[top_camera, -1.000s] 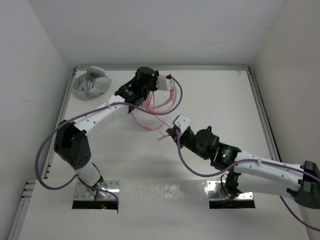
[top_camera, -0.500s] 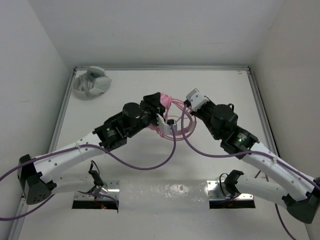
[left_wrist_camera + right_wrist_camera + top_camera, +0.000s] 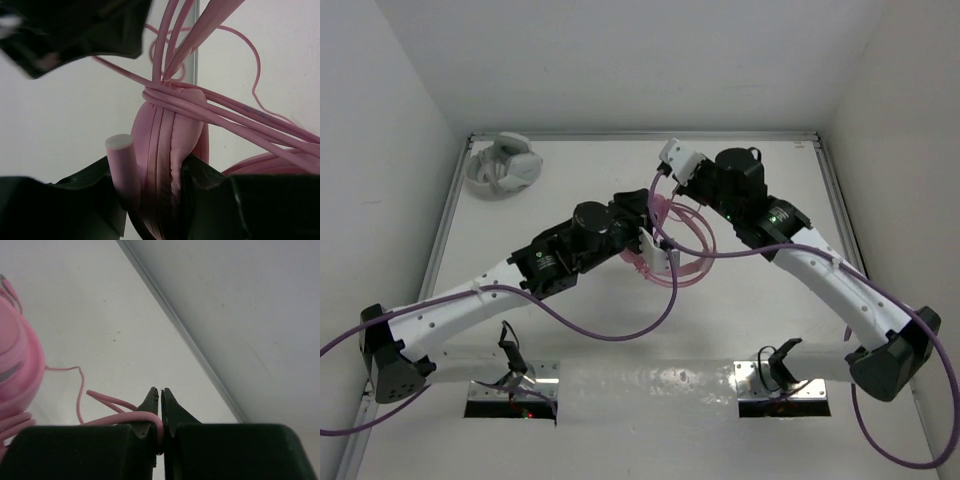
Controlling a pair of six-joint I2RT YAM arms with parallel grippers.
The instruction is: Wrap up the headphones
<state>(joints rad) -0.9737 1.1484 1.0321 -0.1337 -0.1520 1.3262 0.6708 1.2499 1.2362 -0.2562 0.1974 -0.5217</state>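
Note:
The pink headphones (image 3: 162,145) are folded, earcups pressed together, and my left gripper (image 3: 156,197) is shut on them. Several turns of their thin pink cable (image 3: 225,115) cross the top of the earcups. In the top view the left gripper (image 3: 642,225) holds the headphones (image 3: 660,210) above the middle of the table, with loops of cable (image 3: 697,255) hanging to the right. My right gripper (image 3: 667,168) is just behind them, near the back. In its wrist view the right gripper (image 3: 160,402) is shut on the cable (image 3: 125,417), and an earcup (image 3: 17,365) shows at the left.
Grey-white headphones (image 3: 503,165) lie in the back left corner. A raised metal rim (image 3: 640,135) runs along the table's back and sides, and the back wall (image 3: 240,305) is close behind the right gripper.
The left gripper brought the headphones from the back of the table toward the middle. The right gripper rose from mid-table to the back, drawing the cable over the earcups.

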